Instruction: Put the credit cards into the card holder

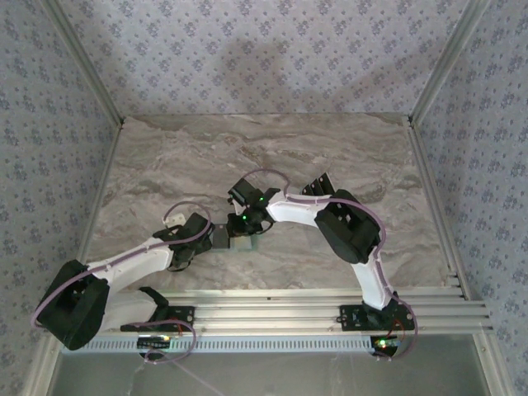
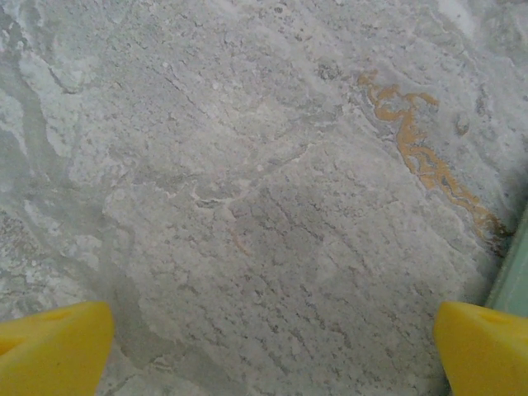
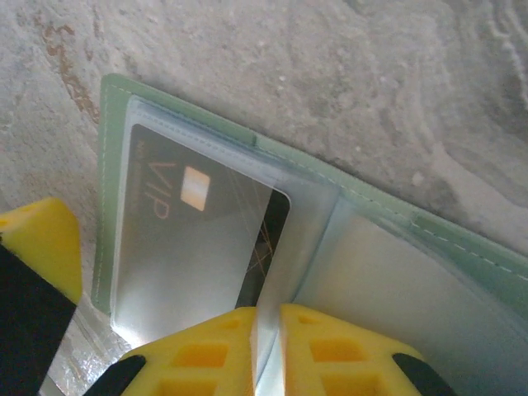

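We find the card holder (image 3: 109, 206) lying open on the marble worktop (image 1: 206, 157), toward the near edge and a little left of its middle (image 1: 241, 245). It is a flat sage-green piece with pale stitching along its border and clear plastic sleeves inside. One sleeve holds a credit card (image 3: 198, 239) - dark grey, marked "VIP" in thin copper lettering, with a small gold chip beside the lettering. Most of the card's face sits under the glossy plastic, while a darker strip along one edge lies outside it. The neighbouring sleeve looks pale, and we cannot tell whether anything is in it. The right gripper (image 3: 268, 313) stands over the holder (image 1: 239, 233) with its yellow jaws drawn narrow, still slightly apart and not yet closed on anything. The left gripper (image 2: 272, 338) sits just beside the holder on the left (image 1: 219, 241), jaws wide apart and holding nothing - bare marble with an orange vein lies between its fingertips (image 2: 54, 346). The holder's green edge (image 2: 513, 280) shows at the side of the left wrist view.
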Robot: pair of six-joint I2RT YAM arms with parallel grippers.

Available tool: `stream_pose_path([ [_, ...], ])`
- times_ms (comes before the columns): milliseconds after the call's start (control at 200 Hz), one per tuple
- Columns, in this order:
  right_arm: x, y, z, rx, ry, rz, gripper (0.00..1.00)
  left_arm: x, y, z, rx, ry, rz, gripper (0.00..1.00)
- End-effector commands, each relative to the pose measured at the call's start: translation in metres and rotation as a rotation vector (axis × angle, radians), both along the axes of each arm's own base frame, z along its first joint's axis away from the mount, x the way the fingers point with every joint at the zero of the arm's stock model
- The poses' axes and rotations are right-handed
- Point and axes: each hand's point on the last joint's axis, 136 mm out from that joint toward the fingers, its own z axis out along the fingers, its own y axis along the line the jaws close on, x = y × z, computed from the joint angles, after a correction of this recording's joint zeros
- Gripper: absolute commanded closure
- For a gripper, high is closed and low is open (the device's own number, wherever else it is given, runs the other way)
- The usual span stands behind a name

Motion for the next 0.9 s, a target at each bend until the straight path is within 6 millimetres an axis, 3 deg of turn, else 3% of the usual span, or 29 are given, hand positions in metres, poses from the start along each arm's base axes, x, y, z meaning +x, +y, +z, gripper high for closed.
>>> stream_pose_path([
  [0,-0.004,0.005,-0.002,-0.013,0.023,0.012,0.83,0.001,0.0,-0.001,-0.004,0.0,0.001,0.0],
  [180,-0.004,0.003,0.007,-0.002,0.017,0.01,0.83,0.003,-0.003,0.004,-0.013,-0.004,-0.01,0.0],
  [415,-0.006,-0.023,0.023,0.005,-0.024,-0.024,0.83,0.022,-0.024,0.029,-0.116,-0.067,-0.076,0.0],
  [660,-0.016,-0.049,0.014,-0.029,-0.018,-0.08,0.83,0.045,-0.061,0.041,-0.373,-0.115,-0.189,0.0],
  [894,-0.03,-0.069,0.001,-0.061,-0.008,-0.105,0.84,0.057,-0.081,0.049,-0.512,-0.167,-0.245,0.0],
])
